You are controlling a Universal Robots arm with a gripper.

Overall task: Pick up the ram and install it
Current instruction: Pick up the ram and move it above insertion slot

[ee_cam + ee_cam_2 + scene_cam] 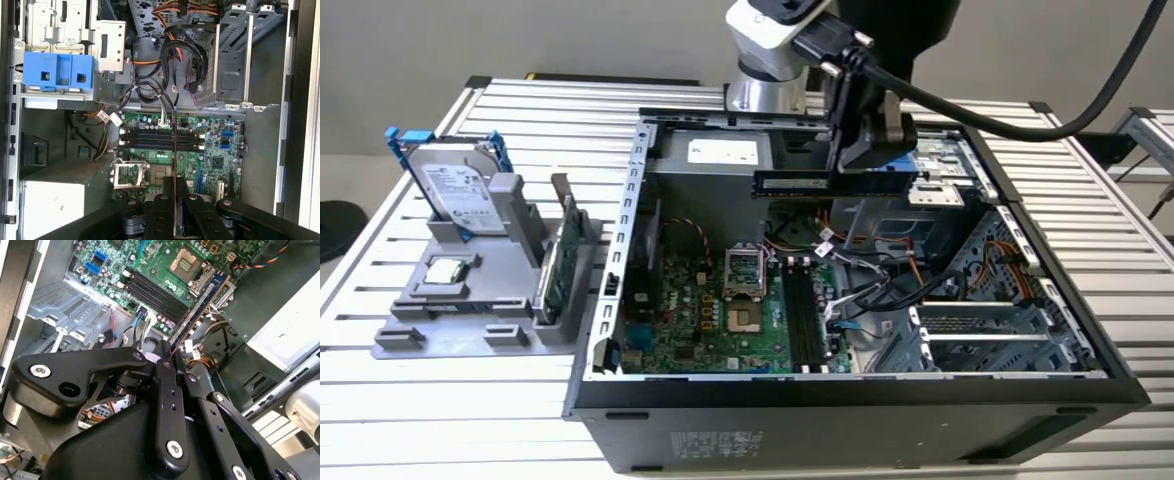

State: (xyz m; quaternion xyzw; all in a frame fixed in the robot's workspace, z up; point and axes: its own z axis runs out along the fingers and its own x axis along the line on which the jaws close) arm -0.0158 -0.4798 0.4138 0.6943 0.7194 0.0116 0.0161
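The fingers are pinching the ram and holding it in the air, upper middle of the exterior view, above the open computer case that is sitting on the bench. The stick is jutting out from the fingers toward the exterior view's left and right, its long axis running level across the frame. The black memory slots are lying below it in the lower centre, running up and down the frame, so I'm judging the stick to be sitting crosswise to them.

In the first wrist view the ram is showing edge-on, a thin line crossing the slots at right angles. In the second wrist view the ram is slanting from the fingers toward the upper right.

The pinched middle is hiding between the fingers, so I'm not making out how much is gripped. The slot latches are too small to judge.
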